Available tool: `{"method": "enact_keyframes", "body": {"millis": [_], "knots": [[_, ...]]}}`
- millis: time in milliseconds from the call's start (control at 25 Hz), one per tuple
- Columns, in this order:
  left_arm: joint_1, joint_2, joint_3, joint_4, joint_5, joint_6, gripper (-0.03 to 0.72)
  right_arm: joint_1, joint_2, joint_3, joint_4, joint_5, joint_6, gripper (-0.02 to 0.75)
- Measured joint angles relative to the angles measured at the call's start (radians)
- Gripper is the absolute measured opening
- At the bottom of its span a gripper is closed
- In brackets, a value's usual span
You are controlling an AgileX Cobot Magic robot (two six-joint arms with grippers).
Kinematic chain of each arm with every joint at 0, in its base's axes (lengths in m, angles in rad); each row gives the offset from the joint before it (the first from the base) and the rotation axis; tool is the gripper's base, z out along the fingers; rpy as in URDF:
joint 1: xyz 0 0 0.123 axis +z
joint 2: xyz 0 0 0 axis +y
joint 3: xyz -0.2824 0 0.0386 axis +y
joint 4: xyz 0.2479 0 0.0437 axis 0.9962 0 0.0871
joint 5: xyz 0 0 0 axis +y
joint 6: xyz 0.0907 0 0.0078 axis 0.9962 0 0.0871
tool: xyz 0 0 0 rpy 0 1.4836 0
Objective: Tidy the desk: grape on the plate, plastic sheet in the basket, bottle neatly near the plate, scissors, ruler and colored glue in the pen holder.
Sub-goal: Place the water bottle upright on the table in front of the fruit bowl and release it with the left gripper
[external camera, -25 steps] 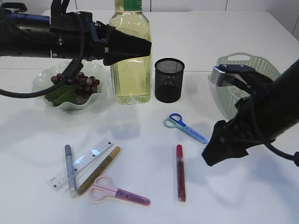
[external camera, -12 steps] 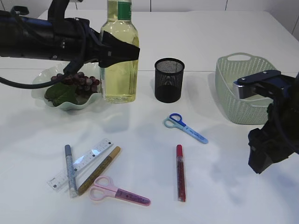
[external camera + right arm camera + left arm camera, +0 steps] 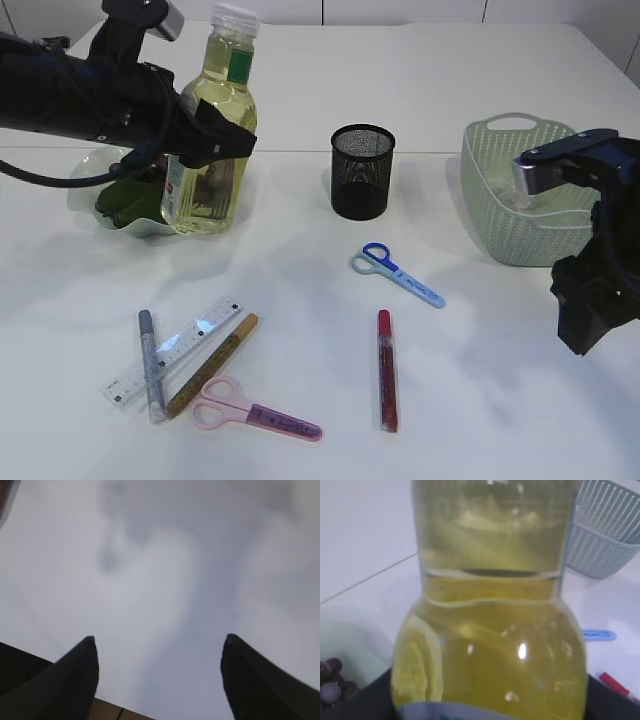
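Note:
My left gripper (image 3: 215, 140) is shut on the bottle (image 3: 208, 150) of yellow liquid, which leans right and is held in the air in front of the plate (image 3: 90, 195) with grapes (image 3: 331, 680). The bottle (image 3: 490, 630) fills the left wrist view. The black mesh pen holder (image 3: 362, 171) stands mid-table. Blue scissors (image 3: 395, 272), a red glue pen (image 3: 386, 368), pink scissors (image 3: 255, 410), a clear ruler (image 3: 175, 350), a gold glue pen (image 3: 212, 364) and a grey glue pen (image 3: 150, 362) lie on the table. My right gripper (image 3: 157, 660) is open and empty over bare table at the right. The plastic sheet is hard to make out.
The green basket (image 3: 505, 175) stands at the right, behind my right arm (image 3: 600, 270). It also shows in the left wrist view (image 3: 607, 535).
My left gripper has carried the bottle left and lower, still in the air in front of the plate, tilting it. My right arm has drawn back toward the right edge.

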Motion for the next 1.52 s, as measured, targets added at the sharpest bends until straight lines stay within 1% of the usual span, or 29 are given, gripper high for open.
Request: {"method": "enact_keyframes", "body": {"millis": [200,360,520,680,840,1080,1160,1240,1320,1360,1400,1520], "knots": [[0.0,-0.008,0.0,0.17,-0.044,-0.117,0.437,0.0,0.0,-0.011,-0.033,0.03,0.018,0.585],[0.0,-0.016,0.0,0.32,-0.05,-0.237,0.437,0.0,0.0,-0.011,-0.058,0.041,0.022,0.585],[0.012,-0.016,0.0,0.507,-0.033,-0.412,0.437,0.0,0.0,-0.011,-0.083,0.041,0.038,0.585],[0.049,-0.016,0.0,0.672,0.037,-0.585,0.437,0.0,0.0,-0.011,-0.109,0.041,0.057,0.585],[0.093,-0.024,0.0,0.765,0.097,-0.754,0.436,0.0,0.0,-0.011,-0.119,0.042,0.067,0.585],[0.177,-0.057,0.0,0.834,0.167,-1.002,0.436,0.0,0.0,-0.011,-0.131,0.044,0.078,0.585],[0.2,-0.061,0.0,0.873,0.187,-1.088,0.436,0.0,0.0,-0.011,-0.143,0.044,0.089,0.585],[0.222,-0.061,0.0,0.938,0.212,-1.208,0.436,0.0,0.0,-0.011,-0.155,0.044,0.1,0.585],[0.239,-0.061,0.0,1.003,0.233,-1.3,0.436,0.0,0.0,-0.011,-0.159,0.044,0.103,0.585],[0.247,-0.061,0.0,1.052,0.247,-1.346,0.436,0.0,0.0,-0.011,-0.161,0.044,0.104,0.585],[0.255,-0.061,0.0,1.089,0.262,-1.383,0.436,0.0,0.0,-0.011,-0.161,0.044,0.107,0.585],[0.278,-0.061,0.0,1.157,0.298,-1.441,0.436,0.0,0.0,-0.011,-0.163,0.044,0.107,0.585]]}}
